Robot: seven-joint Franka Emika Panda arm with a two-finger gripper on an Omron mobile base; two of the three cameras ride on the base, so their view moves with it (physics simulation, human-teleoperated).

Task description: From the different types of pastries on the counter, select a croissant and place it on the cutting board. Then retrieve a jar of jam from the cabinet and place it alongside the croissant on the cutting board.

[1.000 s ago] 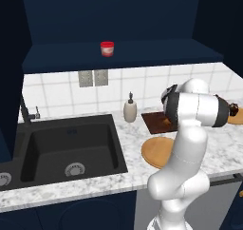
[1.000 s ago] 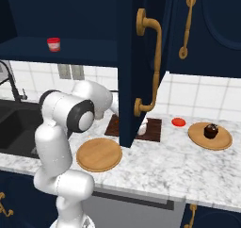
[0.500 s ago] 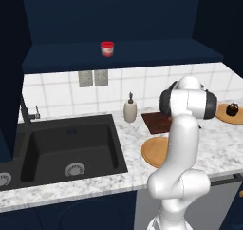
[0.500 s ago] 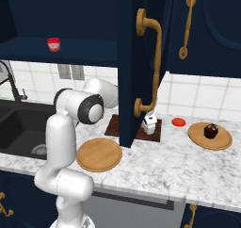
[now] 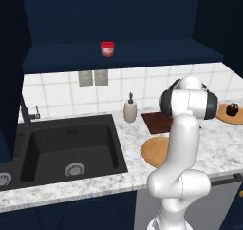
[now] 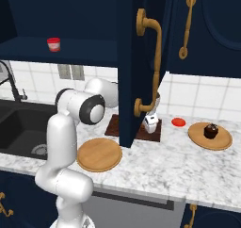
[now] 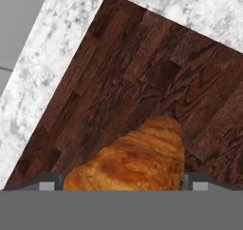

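Gripper (image 6: 151, 126) hangs low over the cutting board (image 7: 137, 77), just behind the open cabinet door (image 6: 141, 62) in the right base view. In the hand view the croissant (image 7: 133, 162) sits between the two finger tips, which flank it closely on either side; the jaws appear closed on it, at roughly pastry width. Board grain lies directly beneath the hand, with the counter (image 7: 42, 67) edge off toward one corner. Whether the croissant already touches the board cannot be told. Risks, as judged: releasing from height could let the crescent roll off the board; lifting away carelessly could clip the door edge beside the hand. Jar of jam (image 5: 107, 48) waits on the cabinet shelf, well above the hand.
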